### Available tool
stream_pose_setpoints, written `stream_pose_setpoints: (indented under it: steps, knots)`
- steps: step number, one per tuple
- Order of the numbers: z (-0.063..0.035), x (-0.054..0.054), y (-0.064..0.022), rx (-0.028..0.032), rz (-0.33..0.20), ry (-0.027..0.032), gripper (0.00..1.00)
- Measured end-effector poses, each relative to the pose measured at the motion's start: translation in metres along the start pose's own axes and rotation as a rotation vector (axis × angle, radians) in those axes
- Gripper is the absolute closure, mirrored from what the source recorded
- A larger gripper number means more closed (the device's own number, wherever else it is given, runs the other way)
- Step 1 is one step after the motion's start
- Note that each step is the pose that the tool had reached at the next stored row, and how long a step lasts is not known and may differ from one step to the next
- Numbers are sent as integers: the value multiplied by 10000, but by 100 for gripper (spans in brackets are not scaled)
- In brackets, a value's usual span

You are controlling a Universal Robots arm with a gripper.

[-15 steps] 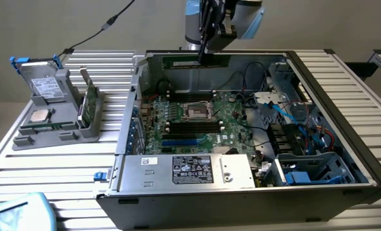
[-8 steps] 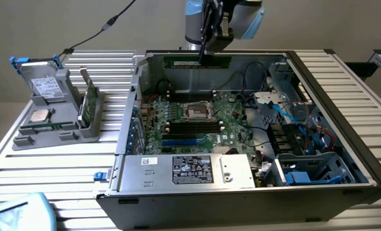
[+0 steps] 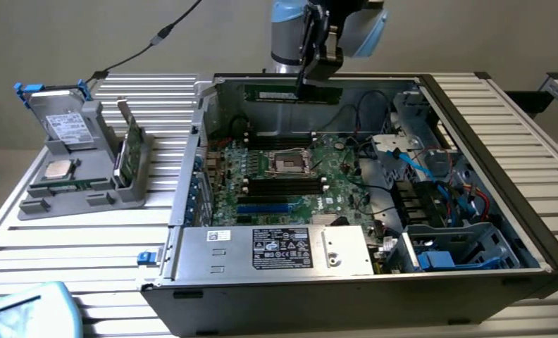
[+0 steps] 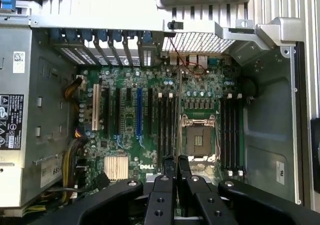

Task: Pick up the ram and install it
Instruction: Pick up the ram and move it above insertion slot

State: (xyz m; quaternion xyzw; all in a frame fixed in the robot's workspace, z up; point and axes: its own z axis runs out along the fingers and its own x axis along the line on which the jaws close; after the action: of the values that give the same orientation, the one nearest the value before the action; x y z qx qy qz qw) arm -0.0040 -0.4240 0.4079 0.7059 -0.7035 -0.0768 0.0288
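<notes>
Slatted table [image 3: 82, 243] with open PC case [image 3: 260, 299]: gripper [image 3: 309, 83] clamped on the ram [image 3: 274, 94], stick level above the motherboard [image 3: 293, 193], near the arm-side case wall.

Silver arm [image 3: 281, 56] with pale-blue caps, black bolted gripper [image 4: 176, 161]

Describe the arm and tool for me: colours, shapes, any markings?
The arm is silver-grey with light blue, rounded joint caps. The tool is matt black: two slim parallel fingers on jointed black links dotted with small round screw holes, and broader black links spreading out to either side. I can make out no markings on it.
</notes>
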Motion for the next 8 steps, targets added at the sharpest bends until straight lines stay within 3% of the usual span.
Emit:
stream_pose_setpoints:
  steps: [3,8]
  knots:
    - [44,-10,-83,1,0,-2,86]
    - [133,-11,-100,0,-16,1,86]
